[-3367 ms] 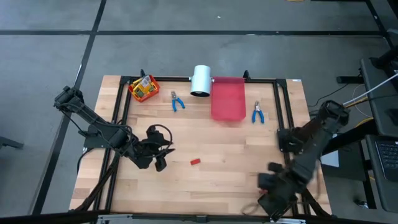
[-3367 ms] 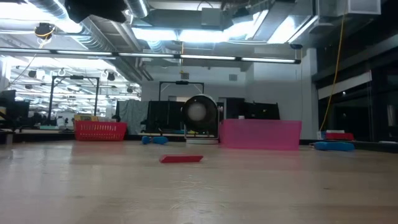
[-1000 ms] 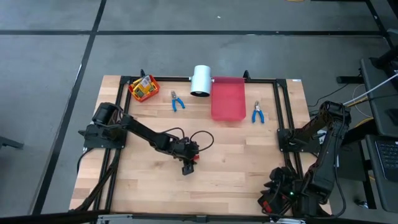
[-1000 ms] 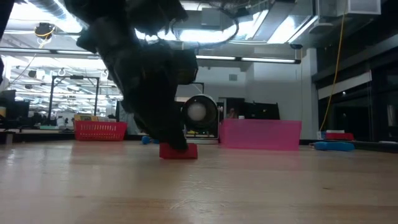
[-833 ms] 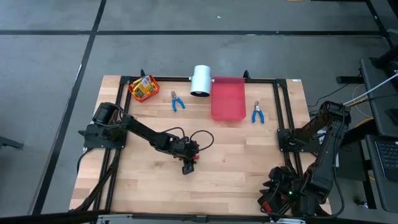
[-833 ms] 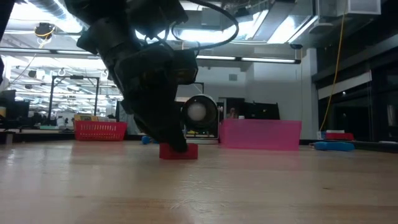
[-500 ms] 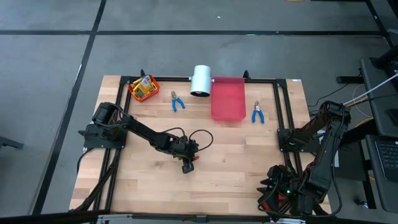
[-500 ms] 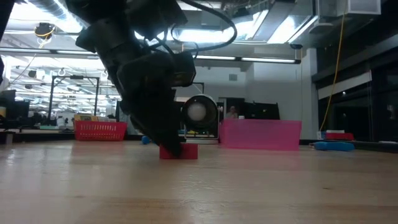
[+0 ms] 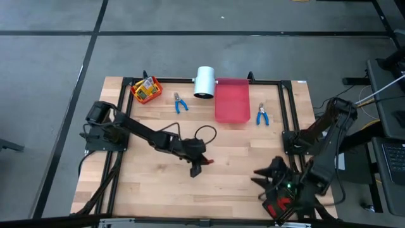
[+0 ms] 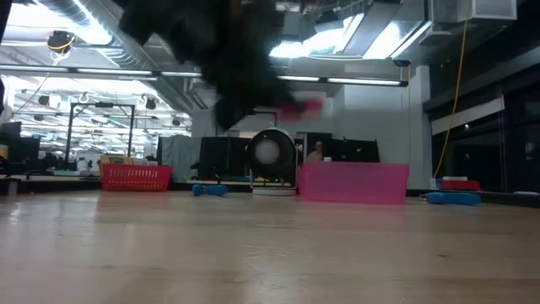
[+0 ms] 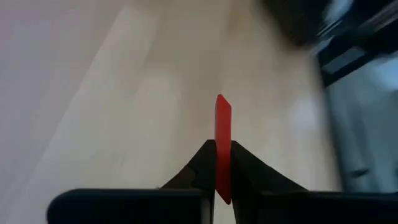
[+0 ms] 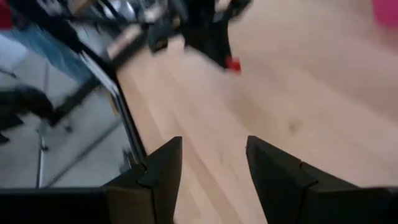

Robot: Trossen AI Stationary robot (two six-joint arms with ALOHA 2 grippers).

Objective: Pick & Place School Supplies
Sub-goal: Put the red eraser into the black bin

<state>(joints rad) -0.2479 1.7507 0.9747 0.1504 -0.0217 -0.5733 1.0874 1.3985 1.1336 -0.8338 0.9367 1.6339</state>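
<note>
Left wrist view: left gripper (image 11: 222, 163) pinching a thin red block (image 11: 223, 146) edge-on between its two dark fingers, block poking out ahead of the tips. High view: same gripper (image 9: 197, 166) near the middle of the wooden surface (image 9: 158, 190), red block (image 9: 207, 162) showing at its tip. Low view: block (image 10: 302, 106) well clear of the boards, up under the dark arm.

Step in hand, by judgement: carry phase, pick done, placing not yet done. Next move calls for a swing toward the middle of the table, then a handover to the right gripper.

Right gripper (image 9: 269, 178) raised at the near right corner, jaws spread, nothing between them, waiting.

Containers: small red basket (image 9: 146, 90) at the far left corner, holding yellow-orange boxes (image 9: 145, 86); count not readable. Flat red bin beside the white cylinder (image 9: 204, 82), looking bare inside. Blue-handled pliers (image 9: 180, 102) between basket and cylinder, loose on the surface; second blue-handled tool (image 9: 261, 114) just right of the bin, also loose.
</note>
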